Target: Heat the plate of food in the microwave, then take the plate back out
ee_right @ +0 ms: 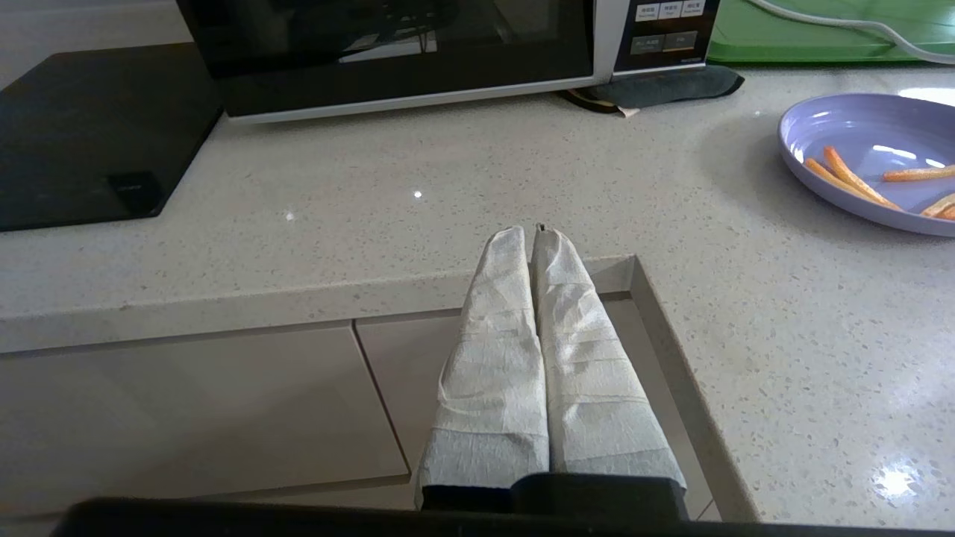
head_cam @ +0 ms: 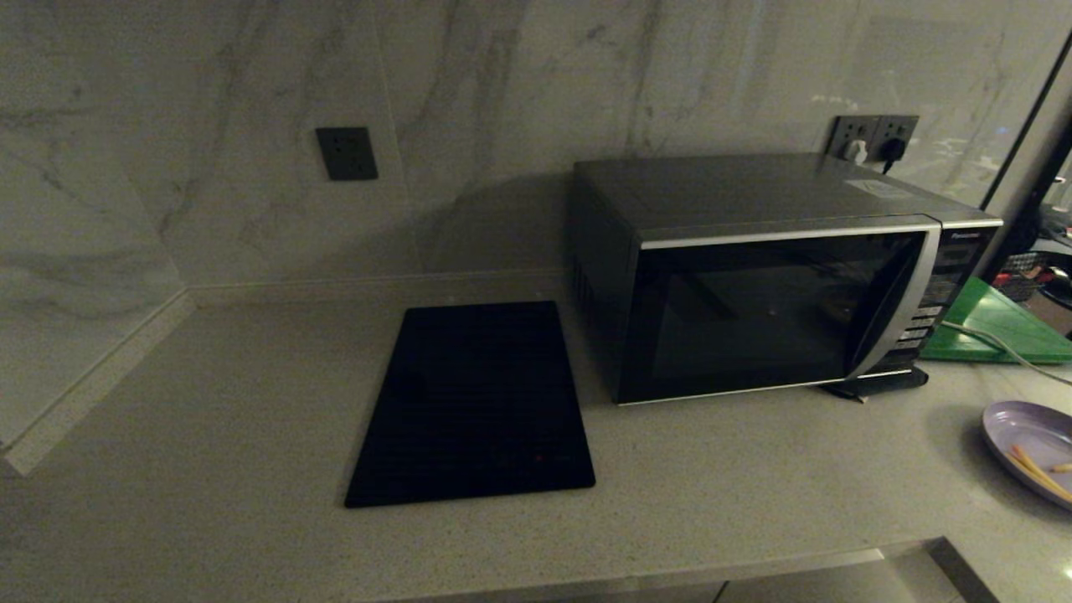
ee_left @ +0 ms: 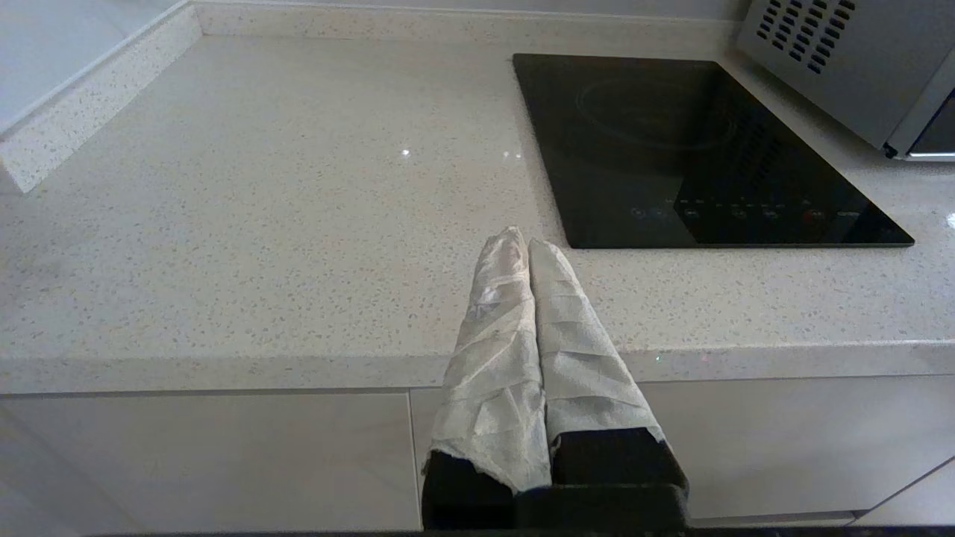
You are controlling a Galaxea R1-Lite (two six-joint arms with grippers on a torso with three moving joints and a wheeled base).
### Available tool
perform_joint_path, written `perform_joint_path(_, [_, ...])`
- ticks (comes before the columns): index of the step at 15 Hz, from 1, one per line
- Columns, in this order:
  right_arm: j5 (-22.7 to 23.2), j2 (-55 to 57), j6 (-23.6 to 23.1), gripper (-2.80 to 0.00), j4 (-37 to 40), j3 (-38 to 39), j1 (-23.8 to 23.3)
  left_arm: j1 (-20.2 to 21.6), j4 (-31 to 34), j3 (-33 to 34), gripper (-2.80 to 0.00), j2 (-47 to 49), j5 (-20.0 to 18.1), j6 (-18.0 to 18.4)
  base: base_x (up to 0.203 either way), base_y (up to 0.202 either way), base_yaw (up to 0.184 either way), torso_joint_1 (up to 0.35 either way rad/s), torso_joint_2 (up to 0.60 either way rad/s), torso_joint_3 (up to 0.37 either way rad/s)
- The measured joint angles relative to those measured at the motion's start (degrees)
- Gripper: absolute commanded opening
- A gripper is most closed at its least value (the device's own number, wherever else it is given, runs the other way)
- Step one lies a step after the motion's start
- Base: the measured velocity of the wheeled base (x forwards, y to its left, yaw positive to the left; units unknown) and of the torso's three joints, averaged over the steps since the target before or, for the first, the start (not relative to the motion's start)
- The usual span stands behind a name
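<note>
The plate of food [ee_right: 858, 142] sits on the pale stone surface [head_cam: 712, 486] in front of the microwave [head_cam: 754, 276] and off to its right, well apart from both hands. The right hand [ee_right: 534, 231] hangs at the surface's front edge, its cloth-wrapped fingers pressed together and holding nothing. The left hand [ee_left: 520, 240] does the same, nearer the black cooktop [head_cam: 473, 402]. The plate is lavender with thin orange sticks, possibly fries. The microwave door looks closed.
</note>
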Motion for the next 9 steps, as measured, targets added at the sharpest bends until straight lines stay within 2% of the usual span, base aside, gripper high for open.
perform_joint_path(9, [-0.1, 0.0, 0.0, -2.80, 0.0, 0.0, 0.0, 0.0, 0.0, 0.0, -2.80, 0.0, 0.0, 0.0, 0.000, 0.000, 0.000, 0.000, 0.00, 0.000])
